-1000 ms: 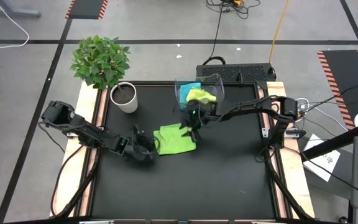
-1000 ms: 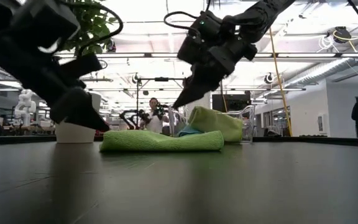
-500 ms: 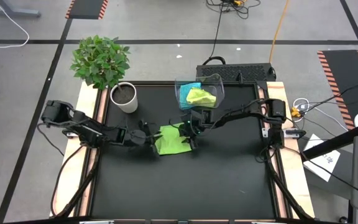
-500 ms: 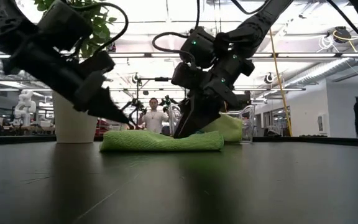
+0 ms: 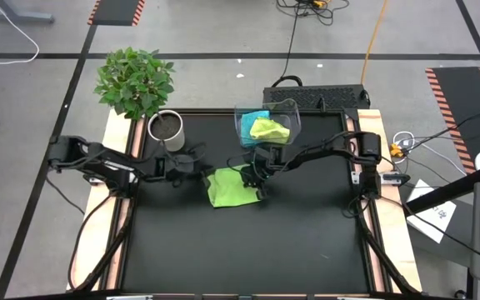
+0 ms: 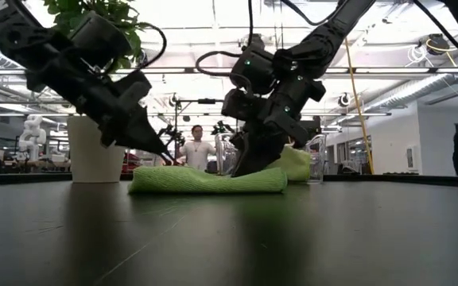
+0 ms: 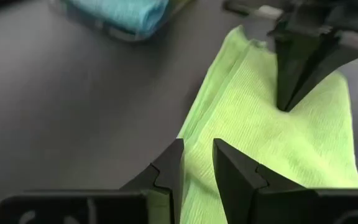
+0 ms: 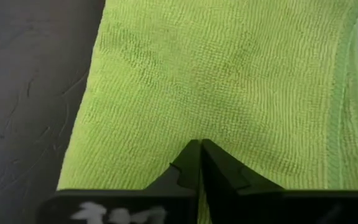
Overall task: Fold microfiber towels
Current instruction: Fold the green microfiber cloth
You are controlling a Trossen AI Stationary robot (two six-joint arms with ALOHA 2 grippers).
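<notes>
The black worktop (image 5: 248,250) sits in a big bright room with grey floor around it. Near the middle of the worktop lies a folded lime-green towel (image 5: 233,187), flat and soft. The right tool (image 8: 200,147) is down on the right side of this towel, and its two dark fingers are pressed together with nothing between them, their tips on top of the green cloth. The left tool (image 7: 196,148) is at the towel's left edge, a little above it, with its fingers a small way apart and nothing in them. Farther back stands a clear plastic bin (image 5: 267,125). Inside it are another lime-green towel (image 5: 269,129) and a turquoise towel (image 5: 253,117). To the far left is a white pot with a leafy plant (image 5: 135,83).
</notes>
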